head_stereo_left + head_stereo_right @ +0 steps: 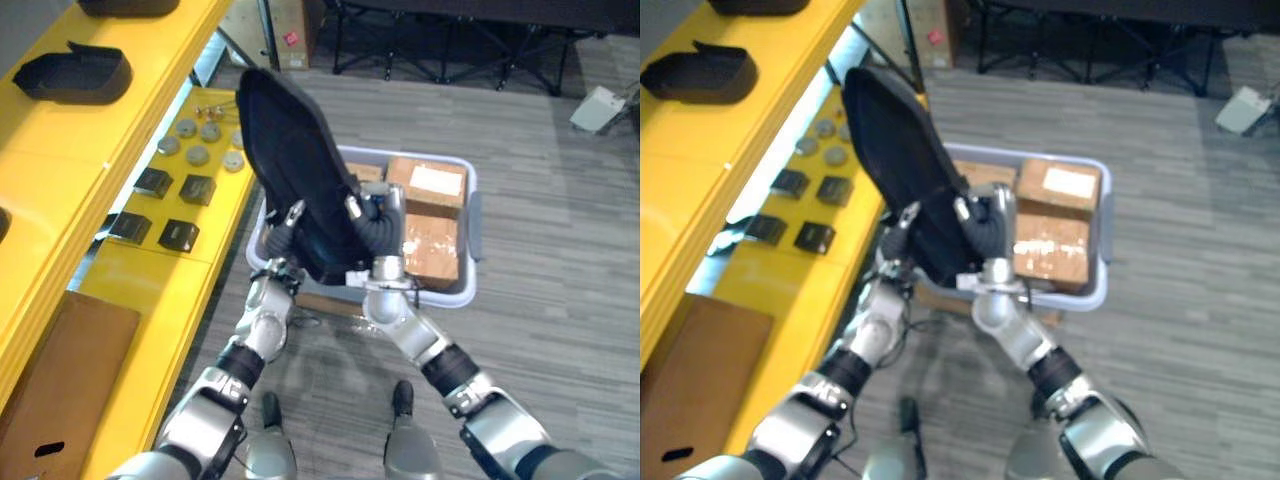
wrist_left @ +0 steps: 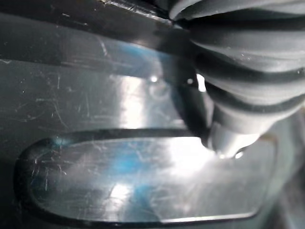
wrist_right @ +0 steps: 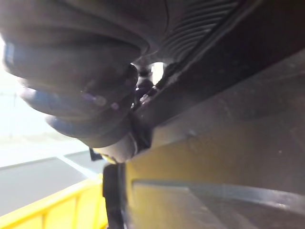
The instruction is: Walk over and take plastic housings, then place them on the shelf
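Note:
I hold a large black plastic housing point(image 1: 290, 150) upright in front of me, between both hands. My left hand point(image 1: 284, 228) grips its lower left edge, the thumb hooked over the rim. At the lower right edge my right hand point(image 1: 375, 228) clasps it the same way. Both wrist views show the housing's glossy dark surface point(image 2: 119, 176) point(image 3: 228, 143) pressed close against the hands. The yellow shelf point(image 1: 60, 190) runs along my left. A second black housing point(image 1: 75, 75) lies on its upper level.
A grey bin point(image 1: 470, 225) with cardboard boxes point(image 1: 430, 185) stands on the floor straight ahead, under the held housing. Small black parts point(image 1: 165, 205) and grey discs point(image 1: 200, 140) lie on the lower shelf level. A brown carton point(image 1: 60, 380) sits lower left.

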`<state>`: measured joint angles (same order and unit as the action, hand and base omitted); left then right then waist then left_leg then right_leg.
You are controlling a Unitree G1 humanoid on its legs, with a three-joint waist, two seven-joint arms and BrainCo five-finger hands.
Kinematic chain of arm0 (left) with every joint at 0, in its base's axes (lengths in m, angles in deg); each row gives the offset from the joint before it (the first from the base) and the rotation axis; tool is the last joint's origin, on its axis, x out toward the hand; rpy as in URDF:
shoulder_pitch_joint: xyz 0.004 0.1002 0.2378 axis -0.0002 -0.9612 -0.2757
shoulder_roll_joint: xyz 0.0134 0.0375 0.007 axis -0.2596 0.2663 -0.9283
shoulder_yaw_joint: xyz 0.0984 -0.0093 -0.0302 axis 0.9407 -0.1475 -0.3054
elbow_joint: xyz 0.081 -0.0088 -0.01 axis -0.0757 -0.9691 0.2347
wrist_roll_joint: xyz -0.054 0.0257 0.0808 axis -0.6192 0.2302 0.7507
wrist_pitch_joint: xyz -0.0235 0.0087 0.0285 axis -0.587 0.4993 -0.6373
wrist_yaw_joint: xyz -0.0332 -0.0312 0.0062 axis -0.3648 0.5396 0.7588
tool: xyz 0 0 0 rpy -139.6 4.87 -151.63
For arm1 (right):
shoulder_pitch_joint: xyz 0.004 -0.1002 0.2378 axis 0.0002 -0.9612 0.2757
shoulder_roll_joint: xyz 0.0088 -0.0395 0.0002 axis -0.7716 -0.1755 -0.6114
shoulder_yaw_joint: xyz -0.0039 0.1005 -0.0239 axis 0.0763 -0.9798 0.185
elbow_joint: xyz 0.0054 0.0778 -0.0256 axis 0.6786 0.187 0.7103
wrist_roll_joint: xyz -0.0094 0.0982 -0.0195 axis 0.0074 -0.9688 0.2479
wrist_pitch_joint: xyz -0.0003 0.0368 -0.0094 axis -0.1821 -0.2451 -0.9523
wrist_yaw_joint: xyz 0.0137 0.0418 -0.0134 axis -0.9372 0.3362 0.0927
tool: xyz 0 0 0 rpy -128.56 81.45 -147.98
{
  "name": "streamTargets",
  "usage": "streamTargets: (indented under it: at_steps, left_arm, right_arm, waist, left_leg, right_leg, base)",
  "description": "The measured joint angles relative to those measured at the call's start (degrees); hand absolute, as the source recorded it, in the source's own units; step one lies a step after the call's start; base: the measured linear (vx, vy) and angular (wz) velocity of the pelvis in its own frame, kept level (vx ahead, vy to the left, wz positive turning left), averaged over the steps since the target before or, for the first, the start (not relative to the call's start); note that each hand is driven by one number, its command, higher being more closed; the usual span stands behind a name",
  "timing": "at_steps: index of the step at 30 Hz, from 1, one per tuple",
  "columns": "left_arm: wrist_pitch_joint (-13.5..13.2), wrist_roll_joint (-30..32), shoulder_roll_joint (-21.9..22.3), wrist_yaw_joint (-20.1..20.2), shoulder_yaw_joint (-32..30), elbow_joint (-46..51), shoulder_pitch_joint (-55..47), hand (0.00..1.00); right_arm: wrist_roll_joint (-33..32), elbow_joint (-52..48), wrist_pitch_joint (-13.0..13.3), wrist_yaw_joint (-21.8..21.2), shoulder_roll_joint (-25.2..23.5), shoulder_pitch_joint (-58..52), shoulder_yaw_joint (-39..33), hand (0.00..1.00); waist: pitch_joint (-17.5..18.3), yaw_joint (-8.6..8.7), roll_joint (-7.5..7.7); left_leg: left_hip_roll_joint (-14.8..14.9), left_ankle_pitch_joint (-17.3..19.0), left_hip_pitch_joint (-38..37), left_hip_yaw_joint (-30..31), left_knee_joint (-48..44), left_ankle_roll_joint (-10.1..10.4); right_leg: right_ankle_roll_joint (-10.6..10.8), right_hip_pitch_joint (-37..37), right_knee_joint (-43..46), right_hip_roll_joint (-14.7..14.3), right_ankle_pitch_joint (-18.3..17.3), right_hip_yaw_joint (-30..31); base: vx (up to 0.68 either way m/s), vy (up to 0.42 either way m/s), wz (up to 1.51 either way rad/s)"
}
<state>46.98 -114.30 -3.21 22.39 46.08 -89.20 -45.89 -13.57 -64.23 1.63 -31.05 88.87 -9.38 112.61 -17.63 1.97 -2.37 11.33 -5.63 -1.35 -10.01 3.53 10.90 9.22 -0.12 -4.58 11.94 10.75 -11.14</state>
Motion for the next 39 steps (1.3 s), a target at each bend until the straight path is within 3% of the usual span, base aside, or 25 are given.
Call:
streamTargets:
  at_steps: [5,12,15,19,21,25,28,30,32,35,39]
  left_arm:
    - [-0.23,17.86,-0.27,-11.26,-0.87,5.93,-5.89,1.00]
    - [1.33,35.95,-0.10,-18.37,-2.19,12.51,-11.71,1.00]
    - [1.63,41.38,0.00,-20.10,-2.20,14.65,-13.66,1.00]
    - [2.74,43.53,-0.01,-22.38,-2.91,14.60,-15.17,1.00]
    - [2.89,44.31,-0.24,-24.25,-6.86,14.49,-18.58,1.00]
    - [2.98,45.32,-1.57,-27.59,-11.57,14.41,-22.55,1.00]
    - [3.00,45.89,-2.69,-28.82,-11.93,14.48,-23.09,1.00]
    - [2.99,48.21,-2.15,-29.43,-12.62,15.00,-23.36,1.00]
    - [3.00,51.13,-2.10,-29.99,-13.45,18.34,-25.08,1.00]
    - [2.88,52.49,-1.97,-32.08,-15.53,21.28,-26.78,1.00]
    - [1.67,52.65,-1.07,-34.79,-21.01,25.89,-31.03,1.00]
  right_arm:
    - [-4.58,-1.84,-2.66,-1.80,-0.30,-5.56,-0.67,0.00]
    - [-7.68,-12.86,-6.23,-5.28,0.52,-14.05,-4.37,0.00]
    - [-8.01,-16.74,-6.70,-7.77,2.30,-16.36,-5.96,0.00]
    - [-10.38,-17.70,-7.82,-10.10,3.80,-17.68,-8.18,0.00]
    - [-14.67,-17.69,-9.14,-10.08,4.19,-19.22,-15.44,0.00]
    - [-20.28,-17.70,-8.85,-11.59,8.02,-21.61,-20.18,0.00]
    - [-26.57,-17.93,-6.64,-17.17,7.72,-23.18,-19.86,0.00]
    - [-34.94,-19.34,-5.03,-24.45,6.87,-24.58,-19.82,0.00]
    - [-44.69,-22.84,-3.06,-35.21,6.88,-28.23,-20.11,0.00]
    - [-53.46,-25.77,-1.99,-44.63,6.83,-34.25,-21.21,0.00]
    - [-53.90,-26.57,-2.04,-47.46,5.22,-40.16,-26.23,0.00]
  waist:
    - [2.58,-1.08,0.24]
    - [5.23,-1.09,2.24]
    - [6.05,-1.08,2.87]
    - [6.12,-1.05,2.91]
    - [6.19,-1.05,3.03]
    - [6.74,-1.04,3.81]
    - [7.60,-1.10,4.73]
    - [8.11,-1.20,4.99]
    - [8.40,-1.12,4.93]
    - [9.02,-1.00,4.56]
    - [10.07,-0.54,4.10]
  left_leg:
    - [0.03,0.02,-0.74,0.26,0.20,0.01]
    - [0.06,0.08,-2.27,0.13,0.95,0.17]
    - [0.06,0.36,-2.71,-0.15,0.97,0.46]
    - [0.06,0.36,-3.16,-0.40,1.03,0.47]
    - [0.08,0.49,-3.57,-1.21,1.06,0.62]
    - [0.10,0.57,-3.64,-1.49,1.06,0.62]
    - [0.09,0.44,-3.61,-1.57,1.06,0.44]
    - [0.09,0.45,-3.58,-1.57,1.07,0.44]
    - [0.09,0.52,-3.59,-1.61,1.07,0.45]
    - [0.09,0.62,-3.58,-1.66,1.09,0.48]
    - [0.10,0.84,-3.58,-1.67,1.11,0.43]
  right_leg:
    - [0.05,-0.88,-0.01,0.04,-0.22,-0.51]
    - [0.14,-1.94,-0.01,0.05,-0.55,-0.76]
    - [0.20,-2.01,-0.01,0.03,-0.64,-0.17]
    - [0.21,-2.08,0.00,0.00,-0.64,0.20]
    - [0.22,-2.13,0.00,-0.01,-0.65,0.55]
    - [0.23,-2.02,-0.01,-0.01,-0.65,0.74]
    - [0.19,-1.95,-0.01,-0.01,-0.69,0.73]
    - [0.09,-1.93,-0.01,-0.01,-0.77,0.70]
    - [-0.14,-1.92,0.00,-0.01,-1.18,0.69]
    - [-0.15,-1.90,-0.01,-0.01,-1.35,0.67]
    - [-0.06,-1.91,-0.01,0.00,-1.92,0.47]
  base:
    - [-0.01,-0.002,0.03]
    - [-0.01,0.001,0.00]
    - [-0.02,0.009,-0.07]
    - [-0.02,0.006,-0.06]
    - [-0.01,0.009,-0.09]
    - [0.00,0.004,-0.02]
    - [0.00,0.000,0.00]
    - [0.00,0.000,0.00]
    - [0.00,0.000,0.00]
    - [0.00,0.000,0.00]
    - [0.00,0.000,0.00]
